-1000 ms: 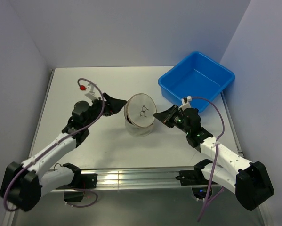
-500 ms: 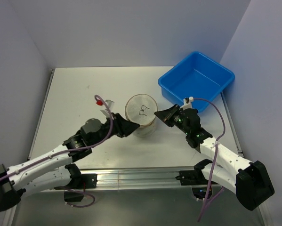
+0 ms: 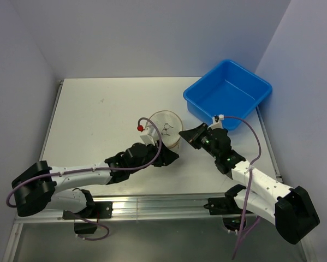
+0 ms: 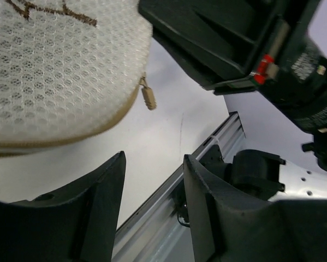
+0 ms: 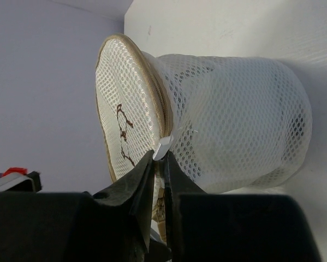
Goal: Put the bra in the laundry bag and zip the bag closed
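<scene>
right gripper [image 5: 159,157] pinching white tab [image 5: 164,146] on laundry bag [image 5: 234,125] rim; left gripper [image 4: 153,158] jaws apart, empty, beside bag (zipper pull [image 4: 148,97] dangling nearby)

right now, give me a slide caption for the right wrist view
Right gripper pinches a white tab at the tan-rimmed lid of the mesh laundry bag on the table.

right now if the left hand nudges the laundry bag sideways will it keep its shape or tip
Probably soft: the laundry bag is thin see-through mesh, so its wall would likely dent. It looks light, so a nudge may slide or tip it. The right hand, pinching its rim, might steady it somewhat.
</scene>
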{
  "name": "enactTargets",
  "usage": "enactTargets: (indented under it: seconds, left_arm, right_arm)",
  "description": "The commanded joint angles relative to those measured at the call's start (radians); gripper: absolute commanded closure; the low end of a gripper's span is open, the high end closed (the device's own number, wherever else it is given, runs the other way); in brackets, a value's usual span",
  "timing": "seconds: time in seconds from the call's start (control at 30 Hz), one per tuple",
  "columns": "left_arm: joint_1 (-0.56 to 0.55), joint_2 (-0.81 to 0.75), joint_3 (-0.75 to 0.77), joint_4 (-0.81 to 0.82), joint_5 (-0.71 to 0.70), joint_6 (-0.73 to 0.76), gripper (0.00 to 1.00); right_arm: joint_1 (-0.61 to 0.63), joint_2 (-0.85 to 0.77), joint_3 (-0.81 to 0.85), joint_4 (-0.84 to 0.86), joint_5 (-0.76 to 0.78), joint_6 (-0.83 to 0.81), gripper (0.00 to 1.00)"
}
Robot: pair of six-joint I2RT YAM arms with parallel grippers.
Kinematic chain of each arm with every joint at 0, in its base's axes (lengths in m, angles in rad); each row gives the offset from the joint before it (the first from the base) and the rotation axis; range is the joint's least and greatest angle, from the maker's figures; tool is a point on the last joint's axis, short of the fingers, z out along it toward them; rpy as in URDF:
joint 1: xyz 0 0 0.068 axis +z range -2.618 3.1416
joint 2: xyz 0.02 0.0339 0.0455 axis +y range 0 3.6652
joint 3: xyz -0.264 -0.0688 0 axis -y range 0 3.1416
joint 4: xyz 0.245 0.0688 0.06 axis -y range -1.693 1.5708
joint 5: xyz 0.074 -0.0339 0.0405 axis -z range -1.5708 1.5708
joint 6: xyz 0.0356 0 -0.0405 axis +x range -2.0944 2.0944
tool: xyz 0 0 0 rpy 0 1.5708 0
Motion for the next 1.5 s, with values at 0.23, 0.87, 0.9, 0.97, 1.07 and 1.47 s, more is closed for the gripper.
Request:
enactTargets:
  seconds: [0.23,0.87,0.9,0.97,1.07,1.47]
  left_arm:
    - [-0.007,0.154,0.079,0.162,-0.044,-0.039,0.46]
    - [-0.011,0.171,0.107,0.134,-0.144,-0.022,0.47]
    - [-0.011,0.174,0.105,0.141,-0.145,-0.024,0.48]
    - [-0.011,0.182,0.108,0.147,-0.145,-0.018,0.54]
    - [-0.013,0.191,0.110,0.145,-0.147,-0.016,0.67]
    - [-0.025,0.167,0.099,0.127,-0.196,0.010,0.88]
  right_arm:
    - [0.035,-0.040,-0.034,0.058,0.059,-0.009,1.00]
    - [0.122,-0.080,-0.042,0.010,0.193,-0.064,1.00]
    - [0.124,-0.080,-0.038,0.006,0.204,-0.067,1.00]
    - [0.137,-0.080,-0.033,-0.005,0.213,-0.074,1.00]
    - [0.167,-0.085,-0.033,-0.013,0.256,-0.085,1.00]
    - [0.245,-0.054,-0.019,-0.013,0.316,-0.094,1.00]
